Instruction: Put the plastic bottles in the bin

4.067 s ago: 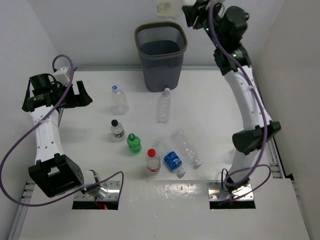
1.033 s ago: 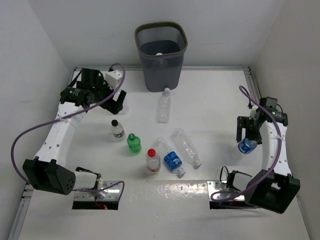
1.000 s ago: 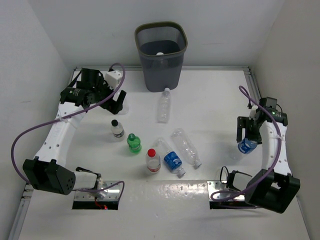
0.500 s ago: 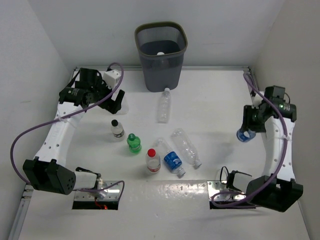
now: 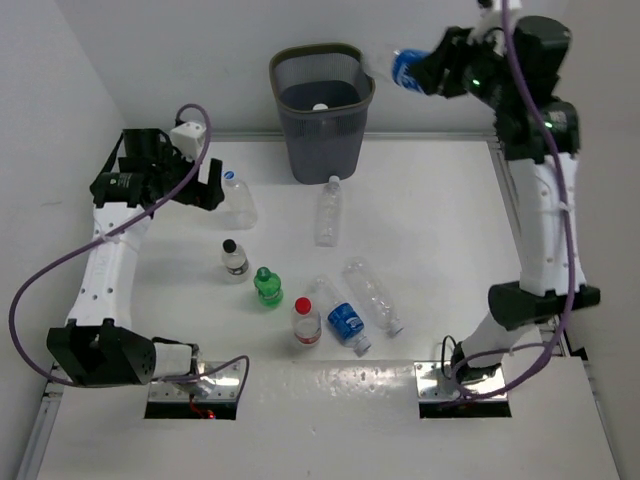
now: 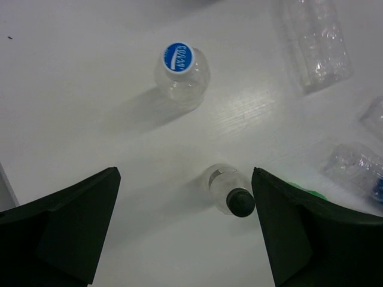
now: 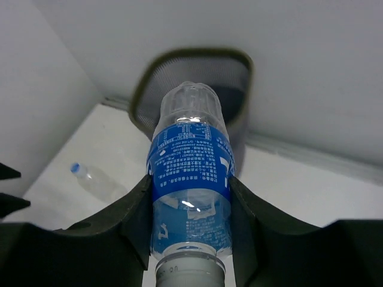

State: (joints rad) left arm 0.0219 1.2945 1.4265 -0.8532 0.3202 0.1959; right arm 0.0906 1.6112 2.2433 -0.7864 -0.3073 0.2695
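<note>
Blue-labelled bottle: clamped at its label between the two fingers of the right claw, cap end toward the wrist, base pointing away. The claw is closed only as far as the bottle's width allows.

Bin: seen ahead of and below this claw, just to its left in the overhead view. The bottle is carried high, near the rim but not yet over the mouth. Something small and white is seen at the bin's bottom; it cannot be identified.

Step in hand is judged to be the carry to the bin, release not yet made. For the next move, the claw would need to be brought a little further over the opening before the fingers are parted, or the bottle may strike the rim and drop outside.

Left claw: spread wide, nothing held, hung above the bench. An upright blue-capped bottle is noted just ahead of its gap, and a black-capped bottle below, nearer one finger.

Well apart from both claws, a green bottle, a red-capped bottle and several clear bottles lying down remain unbinned.
</note>
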